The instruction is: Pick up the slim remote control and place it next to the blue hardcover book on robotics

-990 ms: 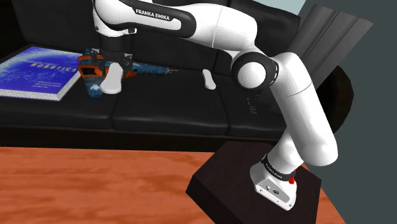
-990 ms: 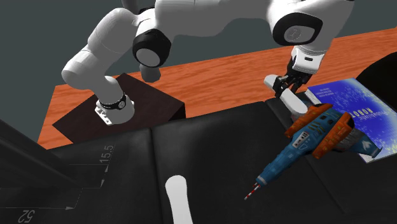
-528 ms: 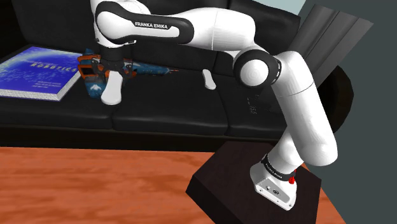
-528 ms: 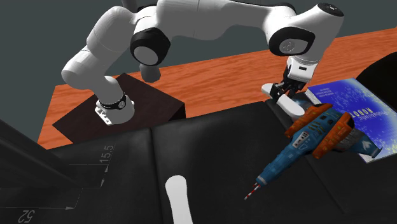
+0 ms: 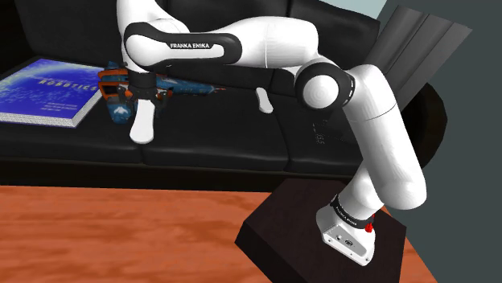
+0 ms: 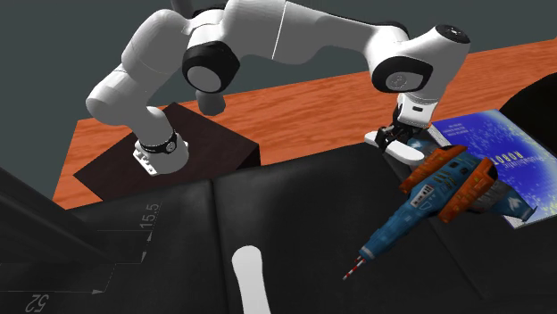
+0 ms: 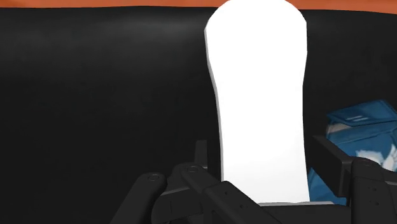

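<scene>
- White, slim remote control was pinched between the black fingers of the gripper, with most of its length sticking out past the fingertips.
- Compared with a second earlier, the hand had come down. In the shoulder view the remote control hung lower over the black sofa and nearer the seat's front edge.
- In the second exterior view the gripper had shifted towards that view's left, and the remote control hung more upright than before.
- Whether its far end had reached the cushion could not be told.
- The blue book had not moved. The remote control sat just off the book's near corner, close beside the tail of a blue-and-orange toy spaceship.
- That toy also held its place, so it had not been knocked.
- A second white oblong lay untouched well apart on the sofa, towards the shoulder view's right.
- Judgement: the carry looked finished and the set-down under way. The remaining steps seemed to be a short drop, opening the fingers and backing off.
- Risk noted: the toy crowded the spot, and a remote control released while tilted might slide towards the seat's front edge.
</scene>
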`<state>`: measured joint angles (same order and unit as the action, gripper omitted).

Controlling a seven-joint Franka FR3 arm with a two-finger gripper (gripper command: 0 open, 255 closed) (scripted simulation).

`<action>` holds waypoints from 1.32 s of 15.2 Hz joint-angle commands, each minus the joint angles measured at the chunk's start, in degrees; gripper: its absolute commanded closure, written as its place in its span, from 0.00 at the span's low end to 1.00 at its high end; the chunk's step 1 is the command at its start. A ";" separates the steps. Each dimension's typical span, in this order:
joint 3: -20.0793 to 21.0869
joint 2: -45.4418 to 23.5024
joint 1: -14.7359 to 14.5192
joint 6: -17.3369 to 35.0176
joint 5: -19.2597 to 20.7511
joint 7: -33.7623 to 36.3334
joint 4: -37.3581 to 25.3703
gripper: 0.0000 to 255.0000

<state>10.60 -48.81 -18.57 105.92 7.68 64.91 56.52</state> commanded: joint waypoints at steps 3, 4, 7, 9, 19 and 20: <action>-0.02 -0.04 0.13 0.95 0.03 0.01 1.30 1.00; -0.02 -0.05 0.13 0.94 0.03 0.01 1.29 1.00; -0.02 -0.05 0.13 0.94 0.03 0.01 1.29 1.00; -0.03 -0.31 0.07 0.60 0.04 -0.02 0.69 0.00; 0.07 0.49 -0.33 -5.96 -0.18 -0.34 -5.13 0.00; 0.08 0.52 -0.32 -5.93 -0.18 -0.34 -5.07 0.00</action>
<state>10.68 -48.23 -18.78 100.63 7.50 64.56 52.07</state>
